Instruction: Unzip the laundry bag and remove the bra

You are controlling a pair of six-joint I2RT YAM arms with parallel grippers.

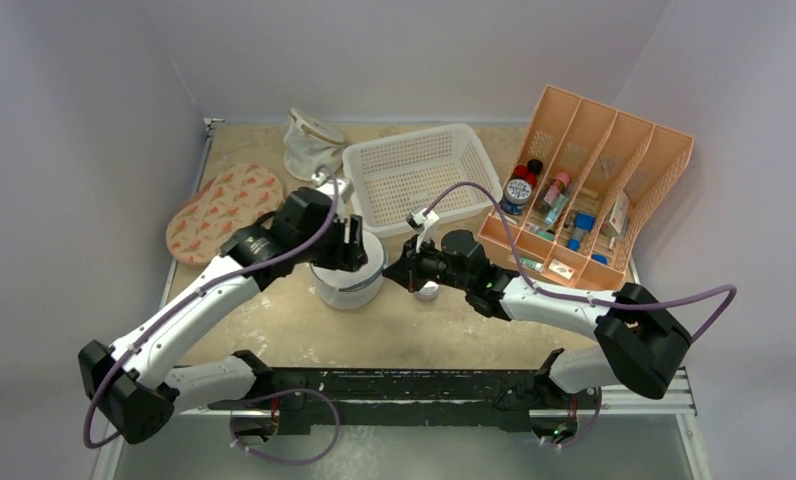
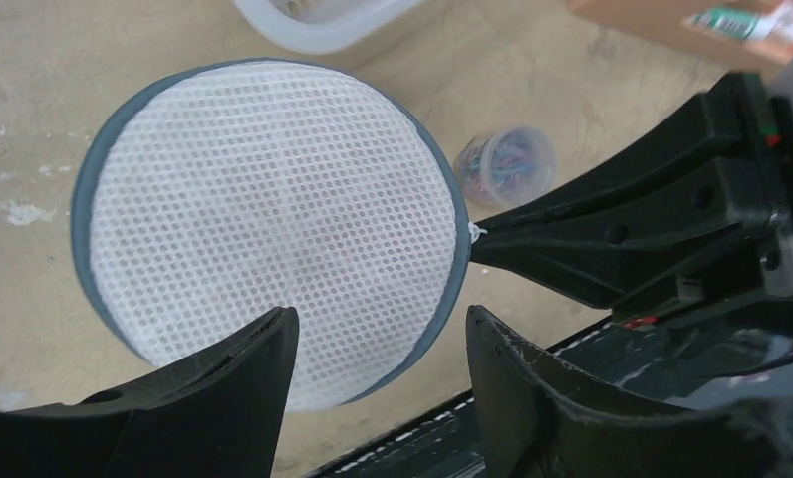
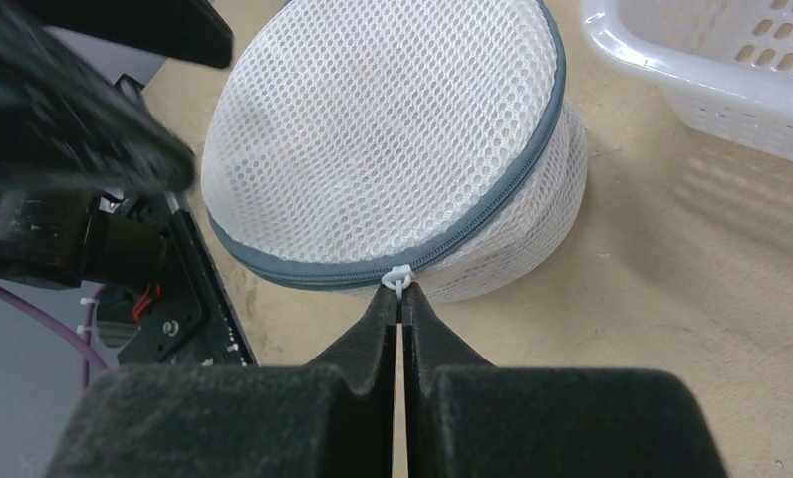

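The laundry bag (image 1: 349,288) is a round white mesh drum with a grey-blue zipper rim (image 3: 492,199), standing zipped at the table's middle. My right gripper (image 3: 400,291) is shut on the small white zipper pull (image 3: 399,276) at the bag's near-right rim. The left wrist view shows that same pull (image 2: 475,232) at the tip of the right gripper (image 2: 484,246). My left gripper (image 2: 378,319) hovers open just above the bag's lid (image 2: 273,219), one finger over the mesh and one past the rim, holding nothing. The bra is hidden.
A white basket (image 1: 419,170) stands just behind the bag, and an orange divided organizer (image 1: 594,190) with bottles sits at the right. An oval patterned pad (image 1: 219,210) and a tan-rimmed mesh pouch (image 1: 309,140) lie at the back left. A small clear jar (image 2: 507,164) stands beside the bag.
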